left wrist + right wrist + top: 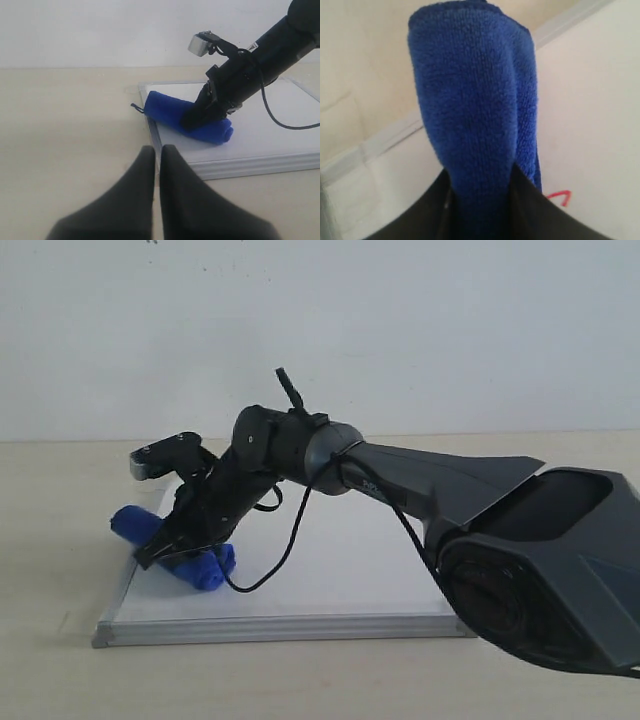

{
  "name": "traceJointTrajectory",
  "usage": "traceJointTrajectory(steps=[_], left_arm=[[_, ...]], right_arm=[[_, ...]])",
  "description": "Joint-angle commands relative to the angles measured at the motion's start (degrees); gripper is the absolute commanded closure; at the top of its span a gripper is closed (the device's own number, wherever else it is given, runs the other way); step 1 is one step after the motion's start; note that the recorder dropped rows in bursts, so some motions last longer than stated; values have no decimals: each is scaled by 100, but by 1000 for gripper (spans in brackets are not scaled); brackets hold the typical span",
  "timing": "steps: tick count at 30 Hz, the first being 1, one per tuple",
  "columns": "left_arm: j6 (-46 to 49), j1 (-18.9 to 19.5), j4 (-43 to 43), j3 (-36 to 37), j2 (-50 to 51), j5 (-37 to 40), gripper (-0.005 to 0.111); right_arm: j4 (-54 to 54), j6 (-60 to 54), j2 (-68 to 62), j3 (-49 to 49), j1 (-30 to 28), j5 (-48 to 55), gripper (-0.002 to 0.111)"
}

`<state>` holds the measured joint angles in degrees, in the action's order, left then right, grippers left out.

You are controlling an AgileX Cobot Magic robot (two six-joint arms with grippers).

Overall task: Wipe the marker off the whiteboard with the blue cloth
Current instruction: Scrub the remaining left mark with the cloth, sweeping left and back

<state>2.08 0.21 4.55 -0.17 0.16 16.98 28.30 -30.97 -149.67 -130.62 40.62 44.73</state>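
The blue cloth (170, 545) lies rolled on the left edge of the whiteboard (340, 560), one end hanging over the frame. My right gripper (180, 540) reaches across from the right and is shut on the blue cloth (470, 110), its fingers (530, 210) on either side of the roll. A piece of the red marker (560, 196) shows on the board just beside a finger. The cloth (187, 117) and the whiteboard (260, 135) also show in the left wrist view. My left gripper (156, 150) hovers over the table in front of the board's corner, shut and empty.
The board lies on a beige table (60, 490) before a pale wall (400, 320). The right arm (430, 490) and its dangling black cable (290, 540) stretch over the board's middle. The silver frame (250, 165) stands slightly proud of the table.
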Motion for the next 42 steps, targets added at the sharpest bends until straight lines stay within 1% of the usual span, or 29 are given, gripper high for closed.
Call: traceJointTrajectory(steps=[1, 3, 6, 8, 10, 14, 16, 18, 20, 21, 23, 25, 28, 30, 31, 33, 35, 38, 42], left_arm=[[13, -21, 34, 17, -16, -46, 103], [13, -21, 34, 17, -16, -46, 103], [13, -21, 34, 17, -16, -46, 103], [13, -21, 34, 17, -16, -46, 103], [13, -21, 34, 17, -16, -46, 103], [13, -21, 34, 17, -16, -46, 103], [13, -21, 34, 17, -16, -46, 103], [13, -21, 34, 17, -16, -46, 103], [13, -21, 34, 17, -16, -46, 103], [13, -21, 34, 17, -16, -46, 103], [13, -21, 34, 17, -16, -46, 103], [13, -21, 34, 17, -16, -46, 103], [13, -21, 34, 17, -16, -46, 103], [13, -21, 34, 17, -16, -46, 103], [13, -21, 34, 17, -16, -46, 103], [13, -21, 34, 17, -16, -46, 103], [13, -21, 34, 17, -16, -46, 103], [13, -21, 34, 17, -16, -46, 103], [13, -21, 34, 17, -16, -46, 103]], right_arm=[[-2178, 1524, -85, 69, -252, -10, 108], [-3088, 2284, -85, 69, -353, 144, 108], [-3936, 2872, -85, 69, -369, 346, 108], [-3902, 2866, -85, 69, -353, 402, 108], [-3431, 2573, -85, 69, -253, 402, 108], [-1696, 1149, -85, 69, 29, 478, 108], [-756, 259, -74, 69, 173, 667, 108], [-186, -361, -74, -7, 227, 945, 108], [-136, -411, -74, -122, 227, 1078, 108], [-396, -240, -74, -149, 215, 1090, 108], [-1372, 382, -61, -171, 168, 1066, 108], [-3011, 1328, -61, -181, 145, 1161, 108], [-5056, 2690, -76, -181, 52, 1511, 108], [-5783, 3097, -76, -181, -48, 1685, 108], [-5914, 3231, -64, -181, -94, 1750, 108], [-5855, 3220, -64, -181, -150, 1825, 108], [-5547, 2985, -76, -181, -160, 1878, 108], [-4132, 2195, -76, -181, -108, 1995, 108], [-2274, 1177, -76, -181, 124, 2350, 108]])
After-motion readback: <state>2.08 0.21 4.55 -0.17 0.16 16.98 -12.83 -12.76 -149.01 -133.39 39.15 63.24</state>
